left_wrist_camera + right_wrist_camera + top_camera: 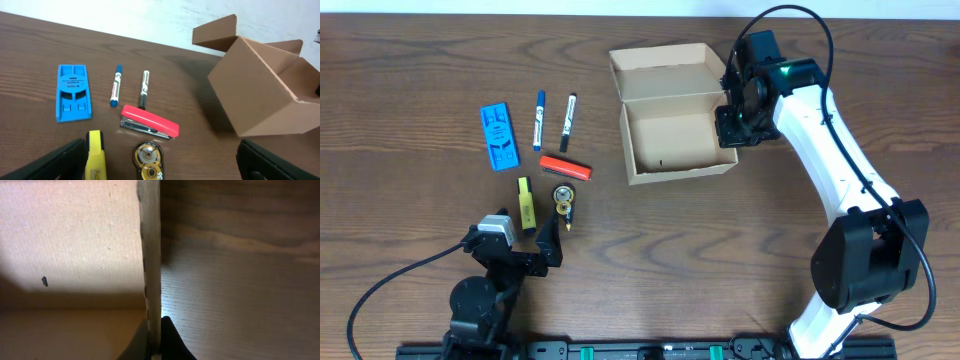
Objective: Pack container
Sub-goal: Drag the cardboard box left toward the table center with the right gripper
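Surface: dark wood-grain desk.
Centre-right: open tan container.
Left: blue case, blue marker, black marker.
Below these: red stapler, yellow highlighter, tape roll.

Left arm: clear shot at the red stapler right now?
Probably yes. Red stapler lies uncovered just ahead of the open left gripper; only the low yellow highlighter and tape roller sit between, passable from above.

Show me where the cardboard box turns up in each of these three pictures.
Overhead: the cardboard box sits upper middle, open, flap folded back.
Left wrist: the box is at right, seen from outside, flap raised.
Right wrist: close up, its wall runs down the middle, inside at left.
Shared landmark: wooden table, in all three; dark speck inside the box, overhead and right wrist.
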You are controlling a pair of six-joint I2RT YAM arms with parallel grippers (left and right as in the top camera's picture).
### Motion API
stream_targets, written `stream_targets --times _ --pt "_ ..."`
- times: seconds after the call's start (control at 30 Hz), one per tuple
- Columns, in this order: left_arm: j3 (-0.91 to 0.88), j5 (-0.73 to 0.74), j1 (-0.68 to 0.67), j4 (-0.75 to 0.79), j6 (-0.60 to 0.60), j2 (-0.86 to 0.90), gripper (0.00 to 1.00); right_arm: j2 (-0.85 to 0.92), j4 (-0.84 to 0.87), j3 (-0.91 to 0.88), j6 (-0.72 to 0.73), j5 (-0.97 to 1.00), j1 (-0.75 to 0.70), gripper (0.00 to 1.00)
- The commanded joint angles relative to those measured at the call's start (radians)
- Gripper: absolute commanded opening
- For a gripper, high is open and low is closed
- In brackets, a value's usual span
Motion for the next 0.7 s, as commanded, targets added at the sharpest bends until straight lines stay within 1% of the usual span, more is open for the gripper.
stream_targets --times 0.0,0.17,0.53,0.57,0.6,0.63,0.67 --pt "-0.031 -0.011 0.005 -0.003 0.003 -0.006 0.96 0.002 -0.006 0.011 0.112 -0.009 0.011 0.01" --pt "-0.031 -0.011 0.005 -0.003 0.003 -0.006 0.95 0.035 -0.021 0.009 0.154 -0.008 0.034 0.01" --pt "-0.031 -0.011 0.005 -0.003 0.003 -0.006 0.95 0.06 -0.04 0.009 0.15 0.004 0.048 0.02" --pt "-0.031 -0.011 0.005 -0.003 0.003 -0.006 0.95 0.06 -0.04 0.009 0.143 0.003 0.048 0.06" --pt "-0.031 -0.011 0.005 -0.003 0.003 -0.006 0.95 0.06 -0.041 0.009 0.143 0.004 0.048 0.21" --pt "-0.031 -0.011 0.005 -0.003 0.003 -0.006 0.95 0.06 -0.042 0.009 0.143 0.003 0.048 0.46" --pt "-0.031 -0.011 0.005 -0.003 0.003 -0.006 0.95 0.06 -0.044 0.009 0.143 0.003 0.048 0.57"
